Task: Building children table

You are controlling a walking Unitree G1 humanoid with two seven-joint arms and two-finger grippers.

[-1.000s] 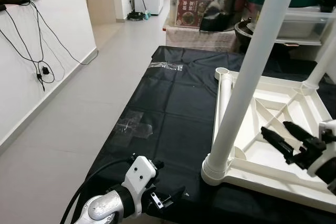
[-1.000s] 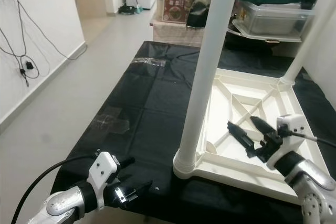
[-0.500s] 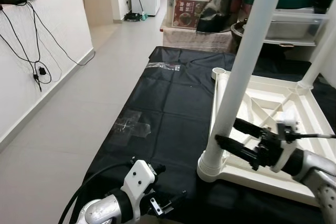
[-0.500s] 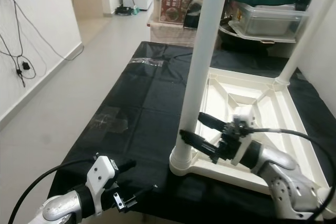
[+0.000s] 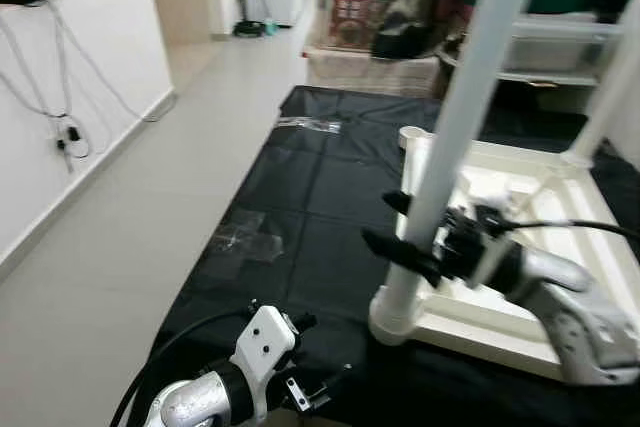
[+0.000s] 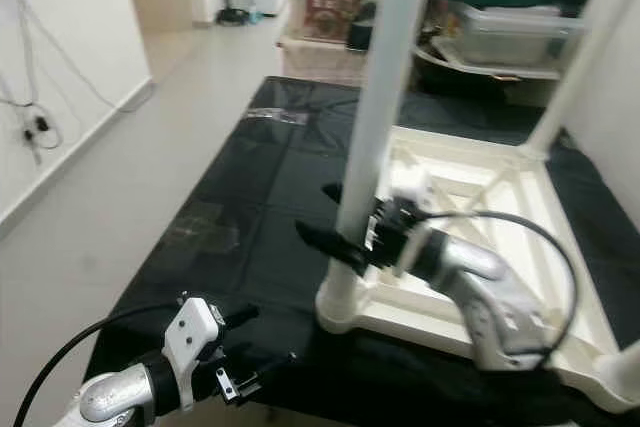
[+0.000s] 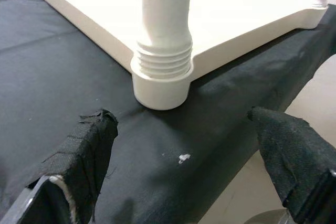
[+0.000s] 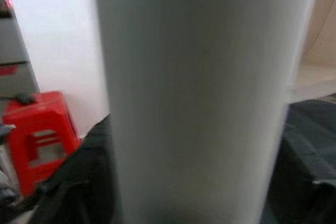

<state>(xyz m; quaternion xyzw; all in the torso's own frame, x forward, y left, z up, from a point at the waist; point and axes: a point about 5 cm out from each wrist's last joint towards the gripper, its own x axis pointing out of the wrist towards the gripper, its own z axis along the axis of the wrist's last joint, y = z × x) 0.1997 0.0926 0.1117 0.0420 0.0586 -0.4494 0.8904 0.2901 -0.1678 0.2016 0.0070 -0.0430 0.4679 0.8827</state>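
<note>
Black cloth: upturned white table, leg upright.

Upturned white table on black cloth

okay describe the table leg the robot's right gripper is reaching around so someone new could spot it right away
Find the black cloth on the work table, with the upturned white tabletop on it. The leg stands upright at its near corner, straddled by the right gripper, unlike the far legs.
</note>
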